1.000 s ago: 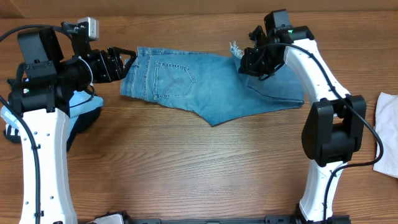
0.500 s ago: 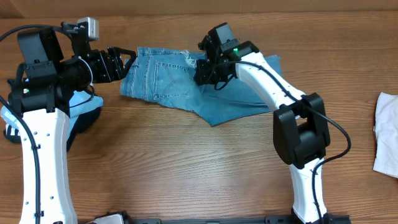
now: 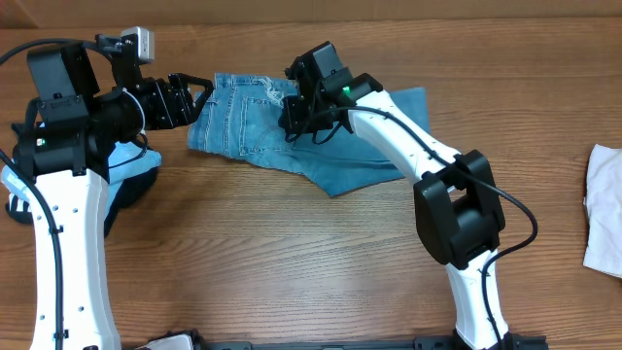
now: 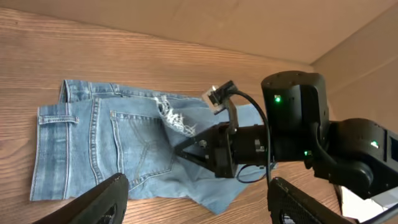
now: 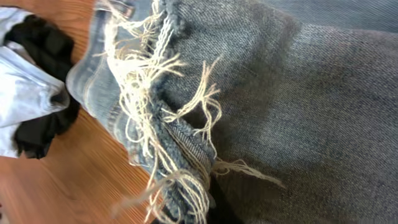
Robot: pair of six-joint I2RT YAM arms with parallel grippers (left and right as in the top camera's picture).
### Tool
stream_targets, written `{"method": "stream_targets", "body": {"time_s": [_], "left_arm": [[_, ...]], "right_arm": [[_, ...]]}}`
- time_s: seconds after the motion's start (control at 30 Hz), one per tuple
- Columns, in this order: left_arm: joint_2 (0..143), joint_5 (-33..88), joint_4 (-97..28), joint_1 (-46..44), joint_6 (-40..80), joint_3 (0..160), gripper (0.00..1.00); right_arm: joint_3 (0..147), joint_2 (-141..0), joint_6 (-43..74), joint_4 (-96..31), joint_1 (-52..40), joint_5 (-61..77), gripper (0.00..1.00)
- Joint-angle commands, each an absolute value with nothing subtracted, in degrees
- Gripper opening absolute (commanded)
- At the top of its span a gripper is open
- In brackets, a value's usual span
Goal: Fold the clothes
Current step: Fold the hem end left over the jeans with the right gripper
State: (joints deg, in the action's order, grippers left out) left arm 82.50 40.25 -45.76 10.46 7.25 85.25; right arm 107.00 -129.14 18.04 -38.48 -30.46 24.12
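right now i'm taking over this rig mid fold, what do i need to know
Grippers: left gripper is open at the waistband end of the jeans, holding nothing. The right gripper looks shut on the frayed hem, above the back pocket.
Jeans lie along the far side of the table, with one leg end doubled back toward the waistband.
Done: first fold partway over, hem not yet released.
Left: lay the hem down and finish the jeans. Then fold the blue shirt and black garment on the left, and the white cloth at the right edge.

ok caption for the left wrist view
Right tool holds the jeans folded, frayed hem lying by the back pocket.
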Motion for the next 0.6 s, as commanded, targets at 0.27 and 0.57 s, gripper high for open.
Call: {"method": "stream_targets", "body": {"time_s": [0.27, 0.57], "left_arm": [[81.2, 38.3, -46.3, 10.1, 6.8, 86.4, 0.76], [81.2, 37.9, -47.4, 10.1, 6.8, 86.4, 0.77]], "right_arm": [[107.1, -132.1, 22.8, -31.9, -33.2, 26.8, 0.04], [107.1, -132.1, 27.2, -16.0, -36.0, 30.7, 0.04]]}}
